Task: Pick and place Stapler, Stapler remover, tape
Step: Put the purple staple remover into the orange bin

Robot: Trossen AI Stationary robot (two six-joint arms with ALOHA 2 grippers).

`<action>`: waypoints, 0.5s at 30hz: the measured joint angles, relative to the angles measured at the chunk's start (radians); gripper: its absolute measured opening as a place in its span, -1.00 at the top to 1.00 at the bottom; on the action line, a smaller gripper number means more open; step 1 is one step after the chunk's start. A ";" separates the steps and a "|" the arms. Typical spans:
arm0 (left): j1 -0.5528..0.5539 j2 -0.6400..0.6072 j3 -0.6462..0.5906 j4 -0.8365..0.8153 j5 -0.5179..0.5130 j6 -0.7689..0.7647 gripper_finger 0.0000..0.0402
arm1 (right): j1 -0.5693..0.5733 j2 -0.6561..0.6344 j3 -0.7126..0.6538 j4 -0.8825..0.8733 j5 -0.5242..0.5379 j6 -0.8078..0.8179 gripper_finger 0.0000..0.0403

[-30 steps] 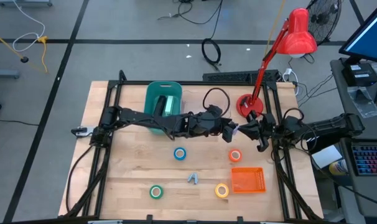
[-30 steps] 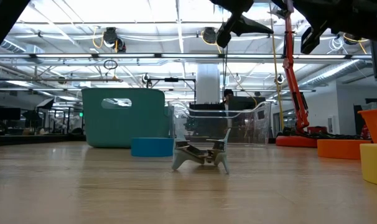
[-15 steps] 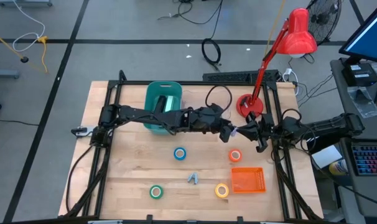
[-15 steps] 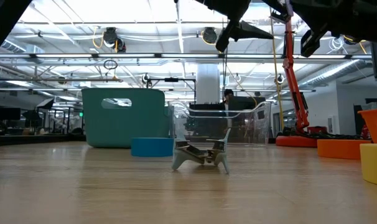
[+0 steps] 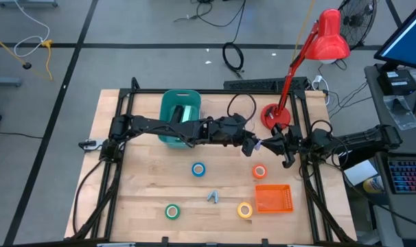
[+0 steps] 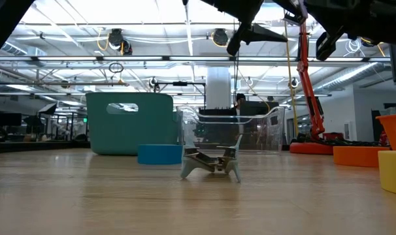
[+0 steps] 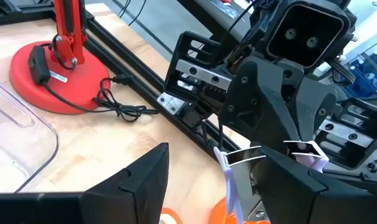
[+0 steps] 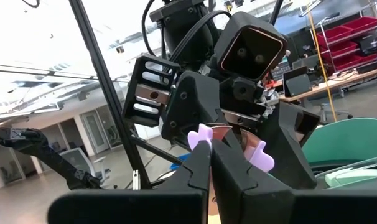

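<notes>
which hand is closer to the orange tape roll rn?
Right. The right hand hovers high up behind the orange tape roll, toward the lamp; the left hand is beside it, slightly farther.

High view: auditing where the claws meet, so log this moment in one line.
left claw: open, facing right claw | right claw: shut on lilac-handled metal staple remover | both mid-air above wooden table

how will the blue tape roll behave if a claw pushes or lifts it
The blue tape roll lies flat on its face on the wooden table, so a push would probably slide it rather than roll it. It is a small hollow ring, likely light and easy to lift by its wall. Tipped onto its edge, it could roll away.
</notes>
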State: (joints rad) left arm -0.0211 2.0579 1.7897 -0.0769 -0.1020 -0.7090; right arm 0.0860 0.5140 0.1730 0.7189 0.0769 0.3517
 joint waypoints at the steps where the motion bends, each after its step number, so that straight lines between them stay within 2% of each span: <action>1: 0.001 0.000 0.000 0.004 0.001 0.000 -0.12 | 0.000 0.000 0.000 0.002 0.000 0.000 1.00; 10: 0.002 0.000 0.001 -0.004 0.002 0.000 -0.12 | 0.000 0.000 0.000 0.002 0.000 0.000 1.00; 15: 0.016 0.000 0.001 -0.007 0.100 0.071 -0.12 | 0.000 0.000 0.000 0.002 -0.002 -0.004 1.00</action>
State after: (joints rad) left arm -0.0048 2.0579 1.7908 -0.0840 -0.0025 -0.6375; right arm 0.0856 0.5137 0.1730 0.7213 0.0748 0.3482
